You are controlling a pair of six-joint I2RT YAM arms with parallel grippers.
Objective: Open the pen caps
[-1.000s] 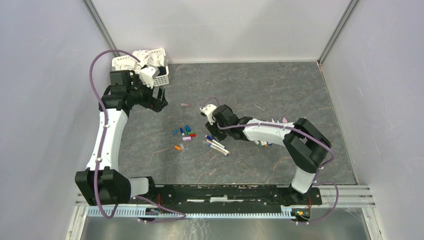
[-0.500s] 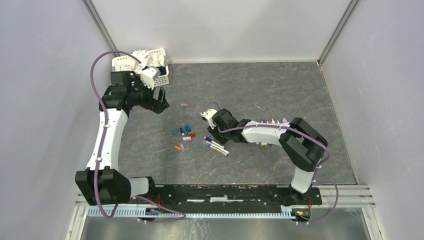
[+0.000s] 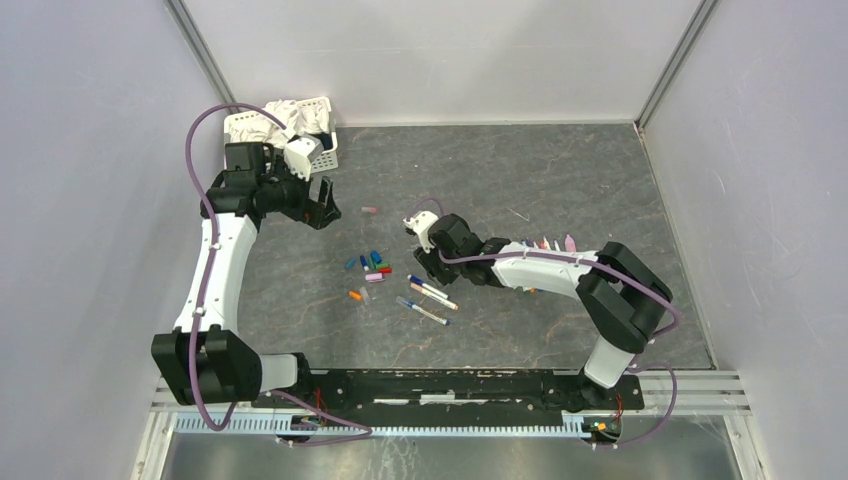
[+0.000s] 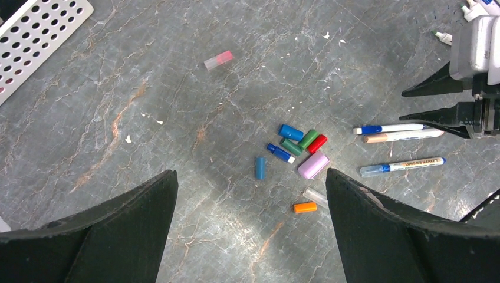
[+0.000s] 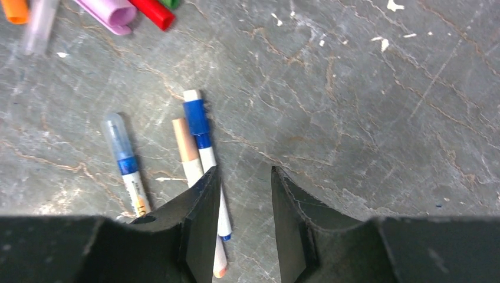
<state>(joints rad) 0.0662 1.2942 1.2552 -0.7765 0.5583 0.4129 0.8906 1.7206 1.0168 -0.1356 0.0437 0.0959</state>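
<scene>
basket (image 3: 325, 157) is holding crumpled white wads (image 3: 284, 112); beside it left gripper (image 3: 322, 203) is gaping wide; right gripper (image 5: 244, 170), farther off, is hanging slightly parted, empty.

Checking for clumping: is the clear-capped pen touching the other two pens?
Apart. Left wrist view shows bare table between the clear-capped pen and the two pens beside it.
</scene>
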